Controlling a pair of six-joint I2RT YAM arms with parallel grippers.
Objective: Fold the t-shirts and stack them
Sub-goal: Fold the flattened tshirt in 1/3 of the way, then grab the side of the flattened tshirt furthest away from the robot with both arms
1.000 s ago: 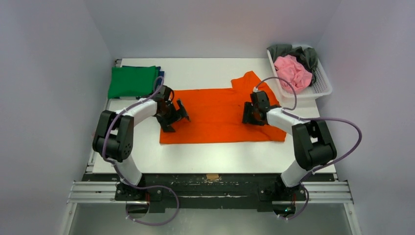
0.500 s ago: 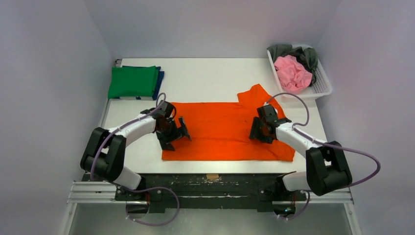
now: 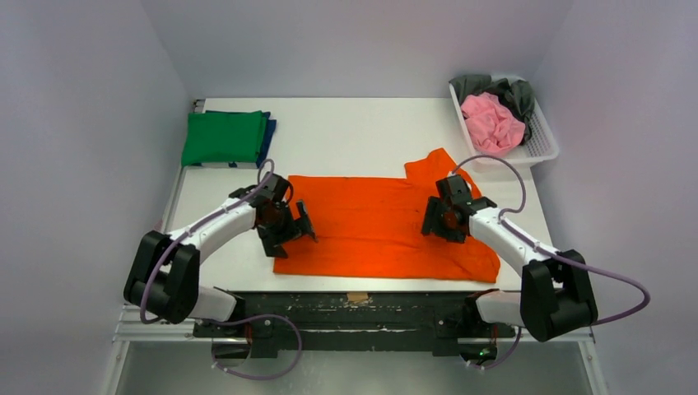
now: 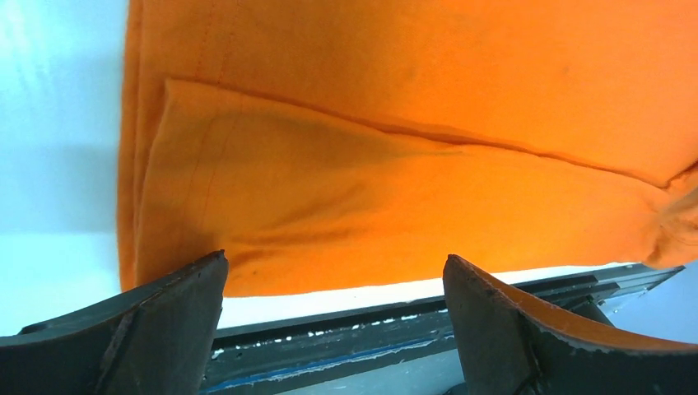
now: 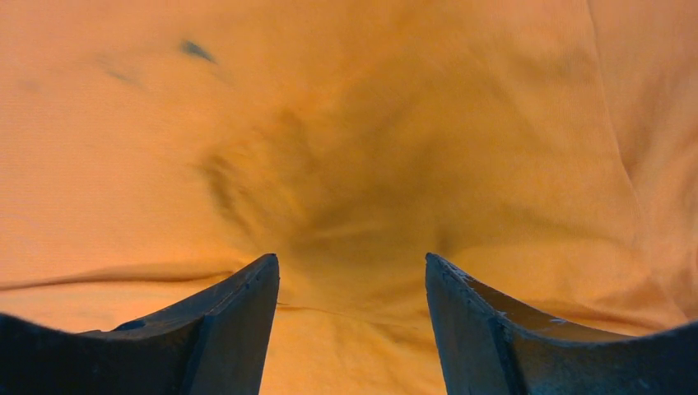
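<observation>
**Both tools open over the orange t-shirt**

You have the orange t-shirt [image 3: 374,234] spread flat across the near half of the worktop [image 3: 354,123], with one sleeve poking out toward the far right. Your left tool [image 3: 288,230] sits at the shirt's left edge with its fingers spread wide. The left wrist view shows a folded flap of orange cloth ahead of them and nothing gripped. Your right tool [image 3: 440,220] is over the shirt's right part, near the sleeve, with its fingers parted. The right wrist view shows puckered orange cloth in the gap, but you cannot tell whether the tips press into it.

In the far left corner, a folded green t-shirt [image 3: 224,137] lies on top of a dark blue t-shirt [image 3: 269,132], which shows only along its right edge. At the far right, the white mesh basket [image 3: 543,148] holds a crumpled pink t-shirt [image 3: 492,119] with a dark grey t-shirt [image 3: 518,95] behind it.
</observation>
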